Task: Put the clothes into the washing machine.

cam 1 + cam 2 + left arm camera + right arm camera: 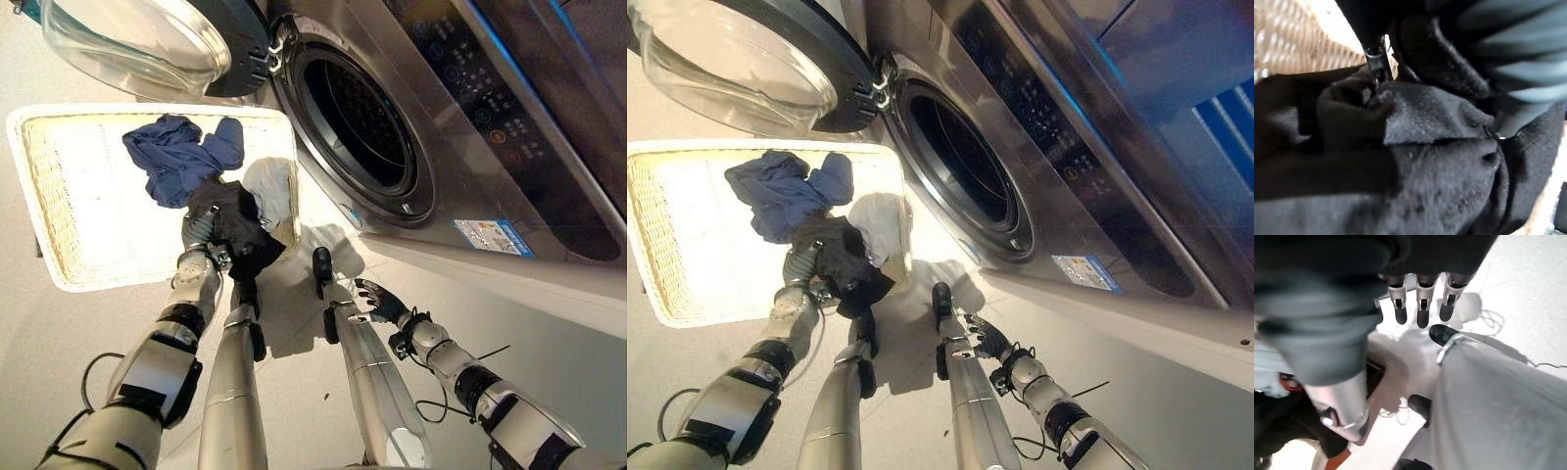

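The left hand's (199, 257) fingers are curled into a black garment (233, 225), gripping a bunched fold of it; the left wrist view shows the dark cloth (1415, 161) wrapped close around the hand, with wicker behind it. That garment sits at the near right corner of a white-lined wicker basket (49, 206) on the floor. The right hand (380, 302) hangs low beside the machine with its fingers (1421, 303) straight and relaxed, holding nothing. Three pieces of clothing are in the basket: the black one, a blue one (176, 157) further in, touching it, and a white one (270, 188) against the basket's right wall. One washing machine (470, 147) stands just beside the basket, its round door (147, 39) swung open and the drum (361, 127) dark inside.
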Motion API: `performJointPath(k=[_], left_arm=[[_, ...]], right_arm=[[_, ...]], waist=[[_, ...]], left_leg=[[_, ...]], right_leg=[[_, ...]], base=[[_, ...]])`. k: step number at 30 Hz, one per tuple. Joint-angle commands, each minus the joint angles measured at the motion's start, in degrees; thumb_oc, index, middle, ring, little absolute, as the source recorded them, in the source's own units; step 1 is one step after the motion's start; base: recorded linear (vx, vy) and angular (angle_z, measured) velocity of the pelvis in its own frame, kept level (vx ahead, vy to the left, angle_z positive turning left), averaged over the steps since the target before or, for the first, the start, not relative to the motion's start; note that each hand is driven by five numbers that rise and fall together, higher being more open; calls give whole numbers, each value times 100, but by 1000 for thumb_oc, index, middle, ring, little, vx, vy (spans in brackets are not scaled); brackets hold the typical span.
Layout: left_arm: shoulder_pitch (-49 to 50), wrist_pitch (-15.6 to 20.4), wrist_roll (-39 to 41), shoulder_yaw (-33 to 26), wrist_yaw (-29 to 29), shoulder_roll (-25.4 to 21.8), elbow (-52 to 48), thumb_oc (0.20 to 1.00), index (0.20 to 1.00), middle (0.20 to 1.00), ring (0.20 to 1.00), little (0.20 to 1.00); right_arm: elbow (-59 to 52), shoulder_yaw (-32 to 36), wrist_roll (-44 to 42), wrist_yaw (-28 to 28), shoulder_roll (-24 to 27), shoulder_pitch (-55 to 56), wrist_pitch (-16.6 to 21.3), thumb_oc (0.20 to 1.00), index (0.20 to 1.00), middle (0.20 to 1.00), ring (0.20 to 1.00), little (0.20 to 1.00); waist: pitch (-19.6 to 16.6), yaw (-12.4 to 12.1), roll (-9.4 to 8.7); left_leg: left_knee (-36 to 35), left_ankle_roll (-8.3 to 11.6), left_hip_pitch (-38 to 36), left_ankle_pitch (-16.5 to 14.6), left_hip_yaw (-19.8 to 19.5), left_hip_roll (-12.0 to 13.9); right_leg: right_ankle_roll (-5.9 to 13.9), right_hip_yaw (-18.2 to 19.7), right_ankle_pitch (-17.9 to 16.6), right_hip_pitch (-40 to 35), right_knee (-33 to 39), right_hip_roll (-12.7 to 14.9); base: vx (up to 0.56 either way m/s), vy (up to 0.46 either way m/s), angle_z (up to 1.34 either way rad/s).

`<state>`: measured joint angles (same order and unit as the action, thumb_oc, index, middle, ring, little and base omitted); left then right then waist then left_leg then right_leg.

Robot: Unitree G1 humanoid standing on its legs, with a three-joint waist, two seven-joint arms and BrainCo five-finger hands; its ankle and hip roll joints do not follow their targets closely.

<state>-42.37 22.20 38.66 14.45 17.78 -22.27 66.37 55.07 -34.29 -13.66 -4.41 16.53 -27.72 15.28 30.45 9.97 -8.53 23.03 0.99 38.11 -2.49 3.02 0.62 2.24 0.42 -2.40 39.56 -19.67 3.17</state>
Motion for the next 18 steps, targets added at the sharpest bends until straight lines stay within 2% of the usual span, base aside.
performJointPath(k=[1, 2, 3, 5, 8, 10, 11, 15, 16, 18], left_arm=[[63, 385, -619, -377, 690, -249, -304, 200, 200, 200, 200, 200], [261, 296, -885, -413, 1022, -300, -262, 200, 200, 200, 200, 200], [299, 283, -935, -419, 1113, -318, -257, 200, 200, 200, 200, 200], [483, 245, -990, -445, 1208, -345, -285, 200, 200, 200, 200, 200], [730, 238, -956, -501, 1325, -329, -403, 200, 200, 200, 200, 200], [1009, 314, -844, -575, 1367, -251, -588, 200, 200, 200, 200, 200], [1341, 411, -880, -631, 1464, -115, -847, 200, 200, 200, 200, 200], [1631, 491, -918, -634, 1518, 26, -1163, 200, 200, 200, 200, 200], [1971, 606, -951, -602, 1445, 184, -1650, 200, 200, 200, 200, 200], [2254, 780, -747, -568, 1030, 283, -2104, 200, 200, 200, 200, 200]], right_arm=[[-299, 98, 55, 2, 117, 313, 368, 1000, 1000, 1000, 1000, 1000], [-308, 132, 52, 33, 157, 352, 467, 1000, 1000, 1000, 1000, 1000], [-310, 145, 60, 46, 169, 329, 509, 1000, 1000, 1000, 1000, 1000], [-412, 179, 41, 72, 225, 344, 529, 1000, 1000, 1000, 1000, 1000], [-586, 239, -34, 73, 295, 323, 584, 1000, 1000, 1000, 1000, 1000], [-794, 333, -103, 44, 358, 286, 573, 1000, 1000, 1000, 1000, 1000], [-1062, 427, -147, 31, 423, 269, 516, 1000, 1000, 1000, 1000, 1000], [-1315, 522, -231, -11, 478, 252, 444, 1000, 1000, 1000, 1000, 1000], [-1721, 644, -338, -64, 550, 246, 326, 1000, 1000, 1000, 1000, 1000], [-2094, 718, -379, -103, 598, 297, 246, 1000, 1000, 1000, 1000, 1000]], waist=[[-65, -287, -190], [-65, -418, -80], [-65, -421, -67], [-65, -533, 23], [-65, -629, 110], [-65, -746, 218], [-65, -857, 335], [-65, -940, 437], [-67, -1025, 568], [-161, -1076, 633]], left_leg=[[559, 60, -158, -675, -21, -509], [442, 78, -428, -662, -73, -492], [333, 83, -491, -562, -90, -520], [259, 94, -705, -566, -132, -511], [21, 111, -973, -406, -222, -564], [-200, 129, -1228, -294, -306, -587], [-460, 155, -1515, -161, -401, -577], [-693, 184, -1752, -42, -485, -554], [-985, 220, -2058, 98, -556, -504], [-1205, 249, -2229, 185, -575, -456]], right_leg=[[135, 43, -270, -297, 544, -164], [123, 12, -123, -562, 521, -160], [120, -10, -127, -614, 543, -115], [108, -57, 1, -836, 510, -109], [98, -121, 57, -1072, 527, -48], [91, -187, 129, -1300, 542, -29], [90, -277, 180, -1547, 579, 2], [94, -378, 204, -1778, 650, 29], [92, -509, 230, -2089, 763, 45], [91, -613, 239, -2283, 885, 47]], base=[[2, -38, 8], [-28, -39, 8], [-13, -31, 12], [-11, -9, 22], [-17, -9, 17], [-19, 4, 24], [-13, 9, 26], [-14, 4, 24], [-28, 6, 26], [8, 4, 25]])
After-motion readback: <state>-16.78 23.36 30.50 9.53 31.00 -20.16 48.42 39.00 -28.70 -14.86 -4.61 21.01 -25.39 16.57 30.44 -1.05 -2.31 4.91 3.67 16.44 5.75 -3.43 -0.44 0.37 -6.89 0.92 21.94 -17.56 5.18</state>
